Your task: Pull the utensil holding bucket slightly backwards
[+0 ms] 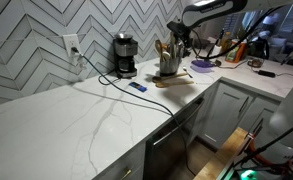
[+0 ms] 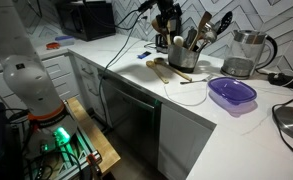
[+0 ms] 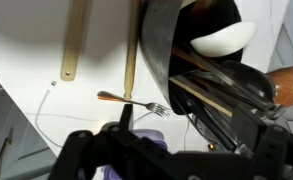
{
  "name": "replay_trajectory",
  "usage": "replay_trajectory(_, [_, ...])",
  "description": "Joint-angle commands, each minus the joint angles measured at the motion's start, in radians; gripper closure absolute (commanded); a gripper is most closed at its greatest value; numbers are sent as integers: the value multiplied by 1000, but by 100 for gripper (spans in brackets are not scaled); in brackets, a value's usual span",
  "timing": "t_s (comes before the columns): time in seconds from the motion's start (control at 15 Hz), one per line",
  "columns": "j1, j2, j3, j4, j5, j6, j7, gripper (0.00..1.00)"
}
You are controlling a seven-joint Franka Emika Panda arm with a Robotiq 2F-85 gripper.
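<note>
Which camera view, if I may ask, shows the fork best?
The wrist view: the fork lies in plain sight beside the bucket. The second exterior view shows it too, but small.

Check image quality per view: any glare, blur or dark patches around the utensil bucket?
Wrist view: bucket is very close, its interior dark, and the white utensil head is nearly blown out. The gripper is a dark, fairly sharp shape along the bottom edge, jaws visibly wide open. In an exterior view, the countertop is evenly lit with no harsh glare. In an exterior view, there is a green glow low beside the robot base.
</note>
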Motion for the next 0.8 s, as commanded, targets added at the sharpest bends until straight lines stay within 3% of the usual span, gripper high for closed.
replay_trajectory(0.0, [-35,-98,17,-27,93,-48,-274,0])
replay_trajectory(0.13, [-44,-135,10,-25,141,-64,-426,0])
replay_trajectory(0.2, [-3,-149,-39,-20,162,-75,-501,0])
replay_trajectory(0.53, [41,-196,-151,-41,268,-42,-887,0])
replay_trajectory(0.6, [-57,-160,-44,2,238,-59,-775,0])
replay_trajectory(0.73, [-56,-165,-68,-1,264,-59,-862,0])
